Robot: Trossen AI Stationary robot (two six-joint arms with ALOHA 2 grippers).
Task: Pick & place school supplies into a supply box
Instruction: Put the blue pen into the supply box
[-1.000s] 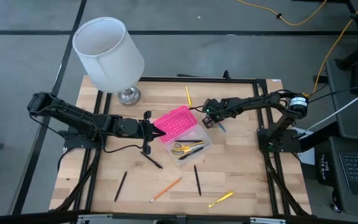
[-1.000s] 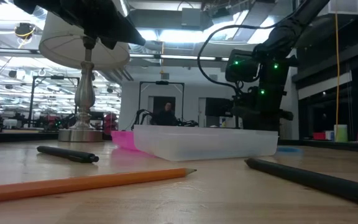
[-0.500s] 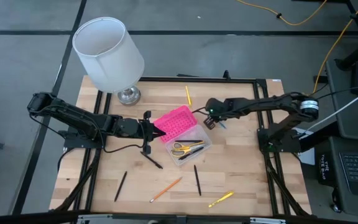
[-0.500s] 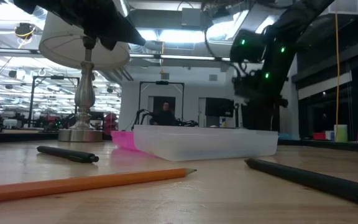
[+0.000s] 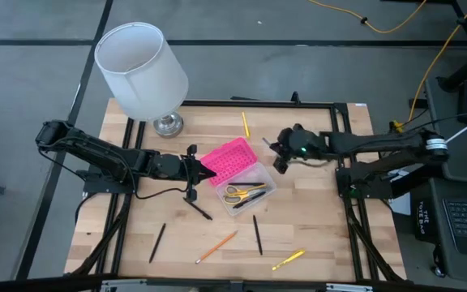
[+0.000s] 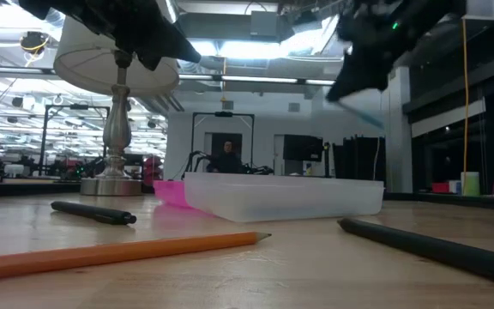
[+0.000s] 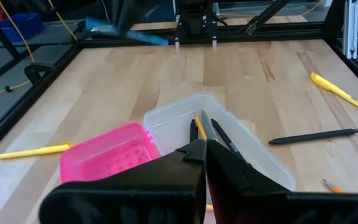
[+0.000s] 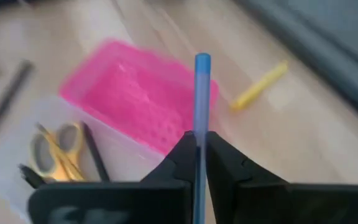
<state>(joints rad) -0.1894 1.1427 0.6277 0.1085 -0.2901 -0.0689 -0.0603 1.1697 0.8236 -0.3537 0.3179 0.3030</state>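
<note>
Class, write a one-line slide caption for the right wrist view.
Right gripper shut on a blue pen, above the pink-lidded supply box holding scissors.

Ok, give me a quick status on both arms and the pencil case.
Right gripper shut on blue pen, lifted beside the supply box. Left gripper shut, raised well above the table. Nothing blocking the box.

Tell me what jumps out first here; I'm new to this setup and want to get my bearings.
The hot-pink lid of the open supply box stands out mid-table, with yellow-handled scissors and pens inside. Just right of it, the right end effector is raised above the table, shut on a blue pen. A big white lamp stands at the table's far left corner, and the shut left end effector is raised well above the table.
</note>
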